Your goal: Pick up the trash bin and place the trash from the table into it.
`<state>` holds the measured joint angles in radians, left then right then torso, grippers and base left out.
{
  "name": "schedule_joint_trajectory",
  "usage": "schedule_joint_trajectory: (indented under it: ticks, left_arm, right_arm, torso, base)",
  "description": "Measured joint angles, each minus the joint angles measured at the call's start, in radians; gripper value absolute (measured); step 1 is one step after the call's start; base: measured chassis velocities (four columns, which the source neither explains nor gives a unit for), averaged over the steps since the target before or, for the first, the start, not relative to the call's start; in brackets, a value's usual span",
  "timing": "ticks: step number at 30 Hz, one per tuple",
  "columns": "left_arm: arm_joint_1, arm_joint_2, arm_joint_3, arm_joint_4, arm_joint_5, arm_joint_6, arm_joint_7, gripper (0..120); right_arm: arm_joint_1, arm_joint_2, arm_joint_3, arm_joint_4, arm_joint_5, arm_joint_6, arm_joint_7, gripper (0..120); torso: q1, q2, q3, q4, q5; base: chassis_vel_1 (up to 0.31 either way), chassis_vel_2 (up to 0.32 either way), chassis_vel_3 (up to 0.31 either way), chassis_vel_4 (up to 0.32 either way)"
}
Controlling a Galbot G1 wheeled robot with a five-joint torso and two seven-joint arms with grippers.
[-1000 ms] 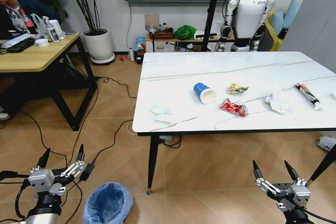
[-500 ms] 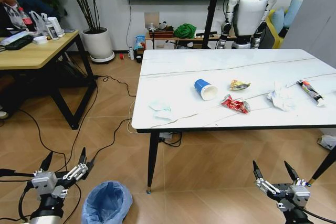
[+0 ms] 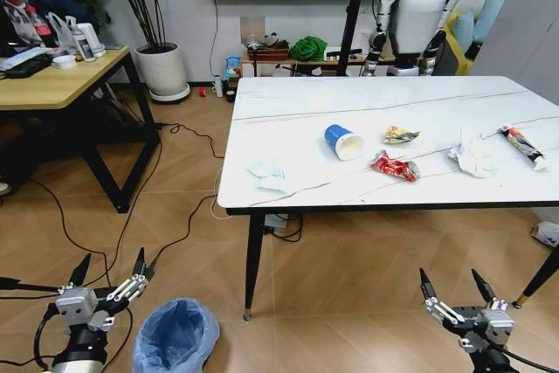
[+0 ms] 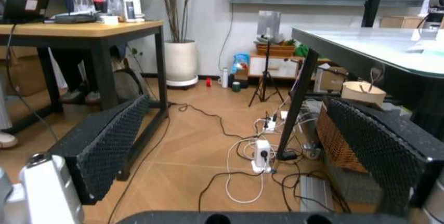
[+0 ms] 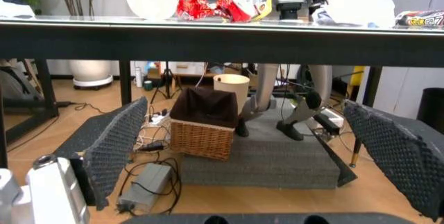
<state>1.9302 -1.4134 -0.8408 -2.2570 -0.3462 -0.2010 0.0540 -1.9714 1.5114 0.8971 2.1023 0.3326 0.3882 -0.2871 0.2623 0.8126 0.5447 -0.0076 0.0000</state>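
The trash bin [image 3: 177, 337] is seen on the floor below the table's [image 3: 288, 133] front left corner, just beside the left gripper [image 3: 110, 272], whose fingers are spread apart. The right gripper [image 3: 454, 287] is held low before the table's front edge, fingers likewise apart. The blue cup [image 3: 343, 141] and red wrapper [image 3: 393, 166] are found mid-tabletop.

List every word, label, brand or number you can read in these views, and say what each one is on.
No text can be read in any view.
Red snack wrapper on the white marble-look table: print blurred.
Yellow snack wrapper: print too small.
Slim red-black tube: markings in the right wrist view are illegible.
Blue paper cup: no lettering visible.
Bottles on the light wooden desk: labels too small.
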Motion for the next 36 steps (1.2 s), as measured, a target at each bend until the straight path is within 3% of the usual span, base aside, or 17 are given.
schedule_joint_trajectory:
  ticks: [36]
  left_arm:
    - [0.000, -0.003, 0.000, 0.013, 0.002, 0.000, 0.007, 100]
  right_arm:
    - [0.010, 0.002, -0.004, -0.014, 0.001, 0.004, -0.002, 100]
  torso:
    - [-0.066, -0.159, -0.093, 0.0000, 0.0000]
  base:
    - [0.000, 0.000, 0.000, 0.000]
